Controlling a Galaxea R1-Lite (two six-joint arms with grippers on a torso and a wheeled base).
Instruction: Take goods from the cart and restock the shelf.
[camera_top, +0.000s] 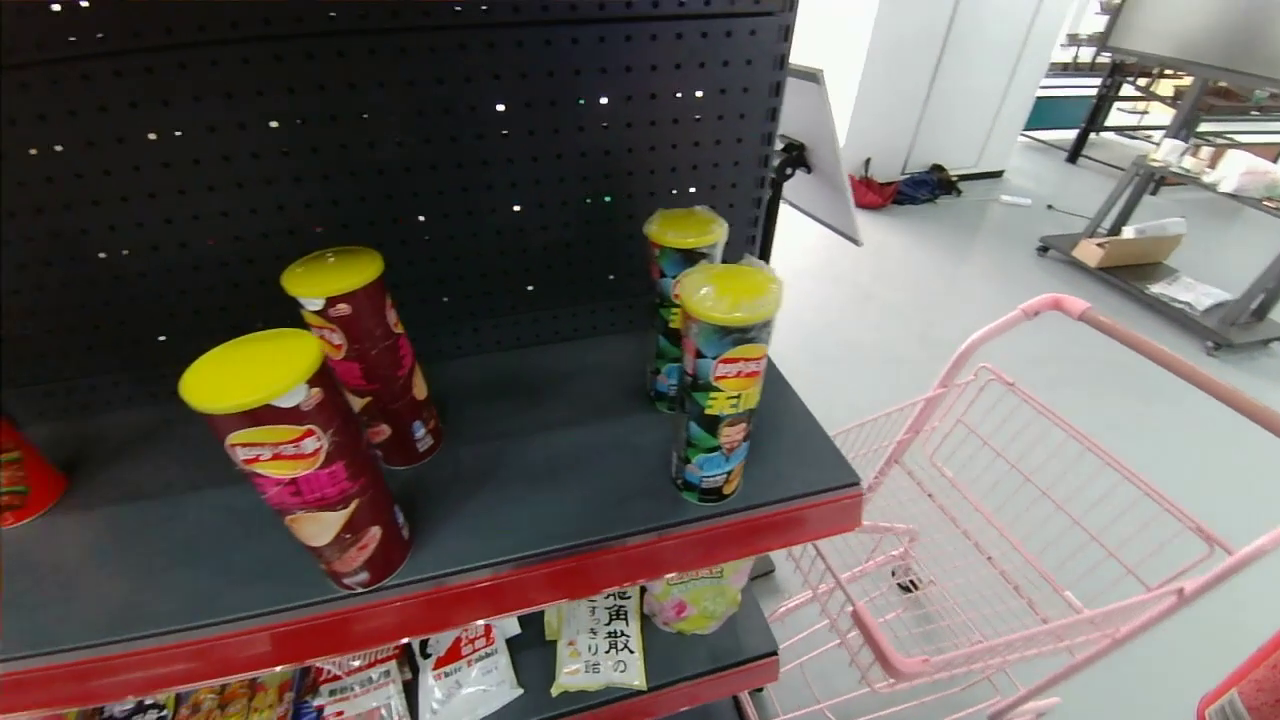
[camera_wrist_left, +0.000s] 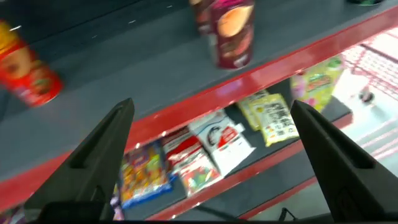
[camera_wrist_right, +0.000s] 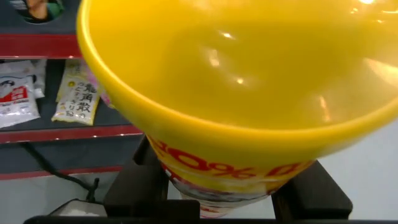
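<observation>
- Clamped in the right claw (camera_wrist_right: 221, 202): a crisp can (camera_wrist_right: 249, 74), its broad yellow lid turned to the wrist camera, with a dark finger pressed on either side of the tube.
- Long axis of that can running from the claw out toward the lid; to be stood lid-up on the shelf (camera_top: 560, 470), by my reading.
- Past the can in the right wrist view: red shelf lips and hanging packets of the lower tiers. Probably a lift and a swing toward the robot's left needed to reach the upper deck.
- Likeliest landing place: the bare dark deck to the left of the two maroon cans (camera_top: 300, 460) and the two dark-green cans (camera_top: 725, 380), all upright.
- Left claw (camera_wrist_left: 211, 168): fingers spread wide, nothing between them, hanging just before the shelf's red front lip and over the packets (camera_wrist_left: 214, 146) below. Close to the shelf, yet not the loaded one.
- Cans: smooth rigid tubes, glossy printed walls, soft-looking plastic lids; tall and narrow, so easily toppled.
- Shelf deck matt and flat, pegboard back behind.
- Cart (camera_top: 1160, 357): pink wire, to the right of the shelf.
</observation>
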